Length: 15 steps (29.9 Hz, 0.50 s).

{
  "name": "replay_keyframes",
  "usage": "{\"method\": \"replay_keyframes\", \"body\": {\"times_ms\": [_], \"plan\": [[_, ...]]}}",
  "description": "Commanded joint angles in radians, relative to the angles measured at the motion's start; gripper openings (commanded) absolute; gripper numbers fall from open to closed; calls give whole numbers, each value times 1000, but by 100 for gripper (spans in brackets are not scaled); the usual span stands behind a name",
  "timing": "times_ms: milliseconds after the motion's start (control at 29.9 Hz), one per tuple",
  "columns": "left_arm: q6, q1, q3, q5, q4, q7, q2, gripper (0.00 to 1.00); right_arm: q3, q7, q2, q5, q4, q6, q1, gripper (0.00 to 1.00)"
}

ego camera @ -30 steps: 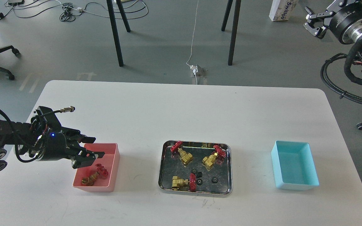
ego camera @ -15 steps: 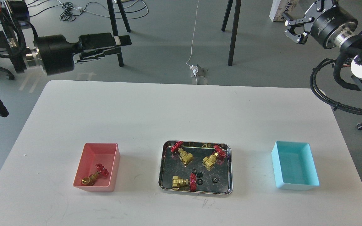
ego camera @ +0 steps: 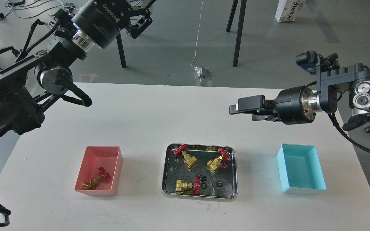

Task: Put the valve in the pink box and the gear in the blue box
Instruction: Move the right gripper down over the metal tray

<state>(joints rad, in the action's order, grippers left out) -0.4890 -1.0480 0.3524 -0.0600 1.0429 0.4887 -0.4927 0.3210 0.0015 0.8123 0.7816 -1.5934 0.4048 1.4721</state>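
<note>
One brass valve with a red handwheel lies inside the pink box at the table's front left. Three more valves and four tiny black gears lie in the steel tray at front centre. The blue box at front right holds nothing. My left gripper is raised high at the top left, beyond the table's far edge, its fingers apart and empty. My right gripper hovers above the table behind the tray's right end, pointing left, seen side-on so its fingers overlap.
The white table carries only the two boxes and the tray. Beyond its far edge are black stand legs, a white cable with a plug block on the floor, and a white carton.
My left gripper rose from the pink box, leaving the valve in it, and swung up to the top left. My right arm came down from the top right to above the table behind the tray.
</note>
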Motion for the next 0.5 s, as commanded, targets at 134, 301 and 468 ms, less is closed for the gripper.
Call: {"method": "replay_keyframes", "body": {"times_ms": [134, 301, 468], "plan": [[0, 31, 3, -3, -3, 0, 74, 94, 272, 8, -145, 263, -53, 11, 99, 99], [0, 52, 14, -1, -3, 0, 98, 95, 319, -3, -304, 280, -17, 2, 96, 72], [0, 82, 40, -1, -3, 0, 111, 96, 366, -8, -464, 281, 104, 0, 77, 66]]}}
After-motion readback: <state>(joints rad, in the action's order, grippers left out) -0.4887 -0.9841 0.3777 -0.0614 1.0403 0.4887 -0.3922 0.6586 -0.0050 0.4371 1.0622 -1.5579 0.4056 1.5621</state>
